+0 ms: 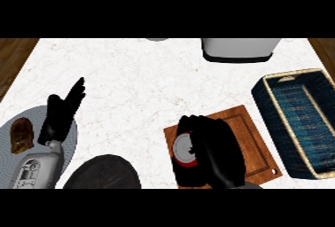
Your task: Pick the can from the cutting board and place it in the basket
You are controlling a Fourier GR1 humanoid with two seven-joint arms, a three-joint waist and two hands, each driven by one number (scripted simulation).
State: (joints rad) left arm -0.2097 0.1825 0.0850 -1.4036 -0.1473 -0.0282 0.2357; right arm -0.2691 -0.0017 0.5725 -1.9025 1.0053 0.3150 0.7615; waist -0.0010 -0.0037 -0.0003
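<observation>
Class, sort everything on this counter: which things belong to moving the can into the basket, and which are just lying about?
Job: can, cutting board, basket, right hand curled round the can.
Lying about: grey plate with a brown item, dark plate, white appliance, resting left hand.

Light lies bright and even over the white marble table (144, 80), whose top reads uniformly pale. The black left hand (62, 115) and right hand (219, 150) show only thin grey highlights along their fingers. At the table's right edge, the basket (297, 119) stays dark inside.
</observation>
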